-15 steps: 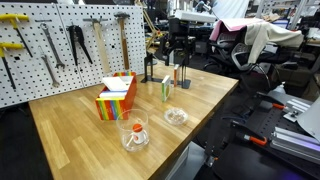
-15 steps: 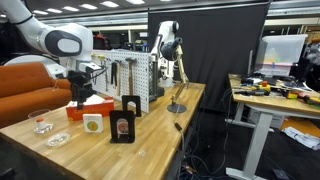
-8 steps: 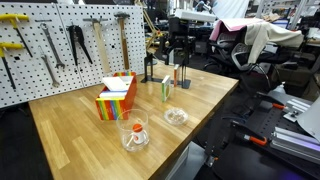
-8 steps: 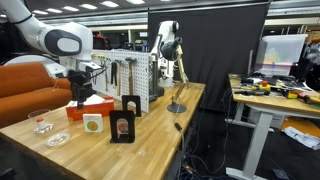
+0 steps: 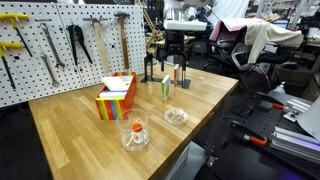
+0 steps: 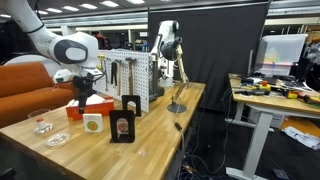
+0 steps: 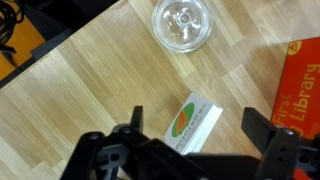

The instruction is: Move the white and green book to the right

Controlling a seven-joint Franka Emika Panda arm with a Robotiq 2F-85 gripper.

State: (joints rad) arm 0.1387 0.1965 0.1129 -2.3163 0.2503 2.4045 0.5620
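White and green book [image 7: 195, 123] | upright on table [image 5: 70, 130] | gripper [image 7: 193, 115] abv it | jaws spread, nothing held

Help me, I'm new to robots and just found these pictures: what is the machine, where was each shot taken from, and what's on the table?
It is a single robot arm ending in a two-fingered gripper. Two pictures come from cameras standing away from the robot. The third comes from a camera on its wrist, looking down past the fingers. On the wooden table are a rainbow-striped box, a small white and green book, a glass bowl and a glass with something orange inside. A pegboard of tools stands behind. The gripper hangs open above the book and holds nothing.
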